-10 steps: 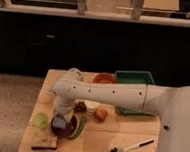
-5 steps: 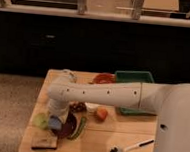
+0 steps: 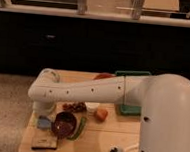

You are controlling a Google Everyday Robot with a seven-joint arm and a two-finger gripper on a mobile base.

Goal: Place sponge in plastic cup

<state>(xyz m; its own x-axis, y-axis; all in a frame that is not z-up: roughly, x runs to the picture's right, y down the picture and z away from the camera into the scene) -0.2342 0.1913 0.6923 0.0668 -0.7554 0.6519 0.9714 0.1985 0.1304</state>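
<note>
My arm reaches from the right across the wooden table (image 3: 100,143), and its white wrist points down at the table's left edge. The gripper (image 3: 43,117) is at the wrist's lower end, just left of the dark maroon bowl (image 3: 64,124). A small blue sponge (image 3: 44,123) shows right under the gripper, touching it or very close to it. The pale yellow-green plastic cup is hidden behind the wrist and gripper at this spot.
A flat tan slab (image 3: 45,144) lies in front of the sponge. A long green vegetable (image 3: 80,128), an orange fruit (image 3: 101,113), a small white cup (image 3: 91,107) and dark red berries (image 3: 74,107) lie mid-table. A green tray (image 3: 131,110) stands at the right, a black brush (image 3: 122,151) at the front.
The wrist and gripper have swung left from the bowl to the table's left edge. They now cover the yellow-green cup that showed before. The blue sponge has moved left with them.
</note>
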